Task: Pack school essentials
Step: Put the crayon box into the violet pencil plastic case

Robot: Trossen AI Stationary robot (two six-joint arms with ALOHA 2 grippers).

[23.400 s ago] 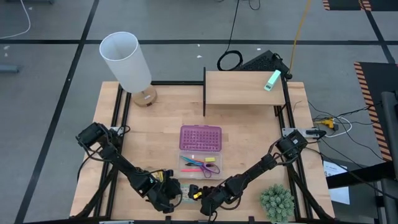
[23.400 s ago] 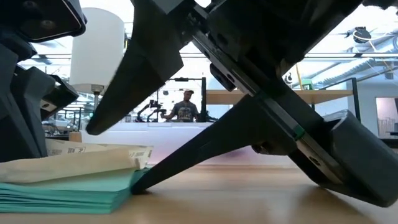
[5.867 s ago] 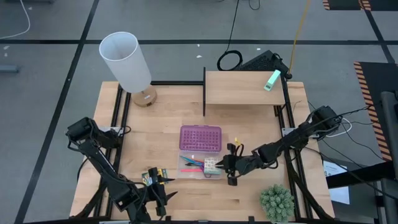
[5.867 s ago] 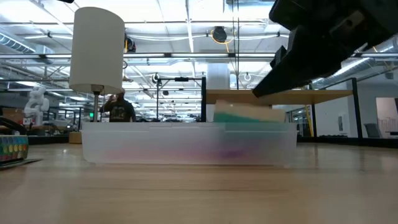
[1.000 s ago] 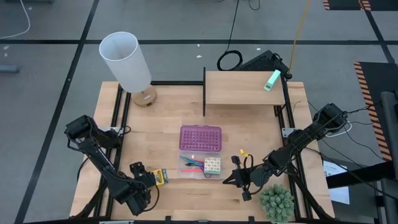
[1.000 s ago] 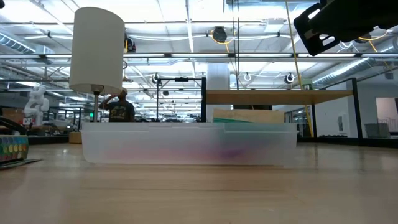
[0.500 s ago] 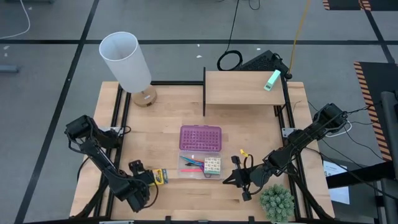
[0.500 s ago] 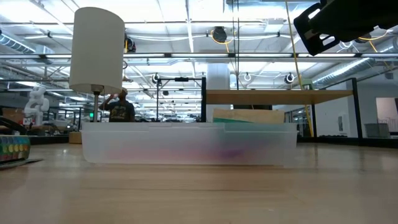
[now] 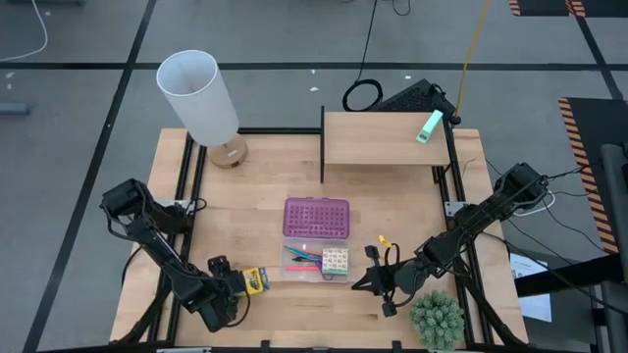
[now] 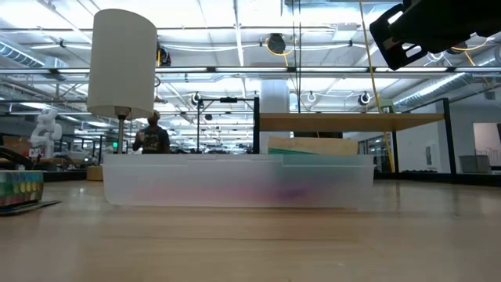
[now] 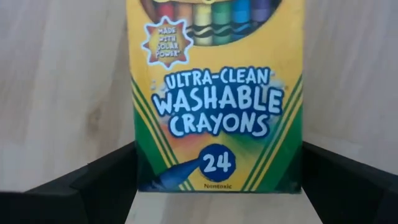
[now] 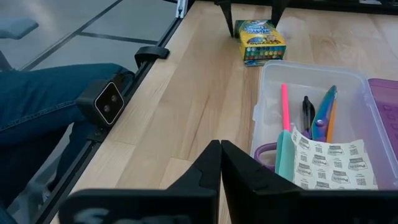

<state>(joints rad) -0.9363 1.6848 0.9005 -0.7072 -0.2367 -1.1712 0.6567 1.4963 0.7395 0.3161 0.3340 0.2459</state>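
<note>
High view: the left claw [image 9: 235, 289] is seen low at the front-left of the desk [image 9: 392, 196], its fingers either side of the crayon box [image 9: 254, 279], which lies flat on the wood just left of the clear case [image 9: 316, 263]. Whether the box is actually squeezed cannot be told here. The right claw [image 9: 378, 278] is found just right of the case, fingers nearly together, nothing held. In the case: 1 pale patterned pack [image 9: 336, 261] at the right end, pink pen & blue-bladed scissors [image 9: 306, 257] beside it. 1 purple studded lid [image 9: 316, 218] lies just behind the case. 1 white lamp [image 9: 199, 98] stands at the back-left corner.

Low view: the case is seen broadside across the middle, w/ the patterned pack [image 10: 313, 146] and a mint-green edge showing above its rim. The crayon box [image 10: 19, 190] is seen at the far left edge on the desk. 1 person [image 10: 151, 135] is visible far back in the room.

Left wrist view: 1 crayon box [image 11: 214, 93] fills the frame, sitting between the two dark fingers [image 11: 93, 183]; contact at the sides cannot be told.

Right wrist view: own fingertips [image 12: 214, 165] appear nearly together here, empty. 1 pink pen [image 12: 285, 106], 1 dark pen [image 12: 307, 112], purple-handled scissors [image 12: 323, 118] and the pack [image 12: 329, 165] lie inside the case; the crayon box [image 12: 260, 40] lies beyond it.
</note>
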